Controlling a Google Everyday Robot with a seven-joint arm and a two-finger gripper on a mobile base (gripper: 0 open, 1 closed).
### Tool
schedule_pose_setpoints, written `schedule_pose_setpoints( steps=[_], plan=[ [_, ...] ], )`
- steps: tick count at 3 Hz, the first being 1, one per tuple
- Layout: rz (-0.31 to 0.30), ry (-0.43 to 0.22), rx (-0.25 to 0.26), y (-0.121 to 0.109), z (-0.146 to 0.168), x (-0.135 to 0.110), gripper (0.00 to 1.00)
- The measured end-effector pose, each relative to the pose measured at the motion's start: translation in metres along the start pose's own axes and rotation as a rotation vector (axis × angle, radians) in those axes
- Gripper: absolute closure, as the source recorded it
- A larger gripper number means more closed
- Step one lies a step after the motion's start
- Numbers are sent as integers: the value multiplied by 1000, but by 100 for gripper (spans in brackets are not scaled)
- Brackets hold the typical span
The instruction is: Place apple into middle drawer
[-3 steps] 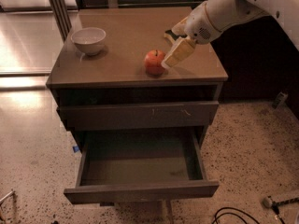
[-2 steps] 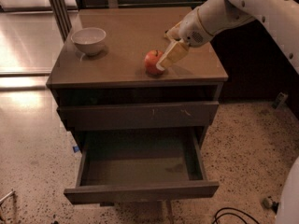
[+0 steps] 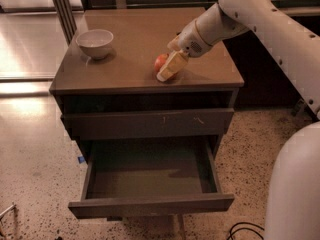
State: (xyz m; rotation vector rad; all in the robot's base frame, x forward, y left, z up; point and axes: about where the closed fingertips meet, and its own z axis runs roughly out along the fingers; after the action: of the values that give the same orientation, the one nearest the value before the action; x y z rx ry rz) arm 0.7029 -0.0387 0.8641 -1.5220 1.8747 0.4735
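The claw (image 3: 165, 73) rests low on the tabletop (image 3: 135, 31), angled down and to the left from the white arm (image 3: 235, 19) that reaches in from the upper right. It lies against the near-right side of the apple (image 3: 159, 61) and hides part of it. The claw is open, not clenched on the fruit. The apple sits on the tabletop a little right of centre, close to the near edge, and the claw's tip comes nearer still to that edge. A broad stretch of bare brown surface lies to the left of the apple. A white bowl (image 3: 95, 42) stands beyond that stretch, well apart, near the far-left corner. A narrower strip of surface runs from the claw to the right edge. Under the near edge is a dark slot, and below it a closed scratched drawer front (image 3: 150, 124) with small pale marks. Lower again, the middle drawer (image 3: 150, 205) is pulled out toward the near side. Its mouth is open upward, its greenish-grey floor shows, and its plain front sits well forward of the tabletop's near edge. Part of the robot's white arm fills the near-right corner beside the drawer. A dark cable (image 3: 245, 230) lies on the speckled floor (image 3: 35, 184) just left of that part of the arm.
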Motion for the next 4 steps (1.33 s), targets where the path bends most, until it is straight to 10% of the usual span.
schedule_pose_setpoints(
  steps=[1, 4],
  plan=[
    [17, 23, -27, 0, 19, 9, 22],
    [27, 63, -38, -1, 30, 21, 85]
  ],
)
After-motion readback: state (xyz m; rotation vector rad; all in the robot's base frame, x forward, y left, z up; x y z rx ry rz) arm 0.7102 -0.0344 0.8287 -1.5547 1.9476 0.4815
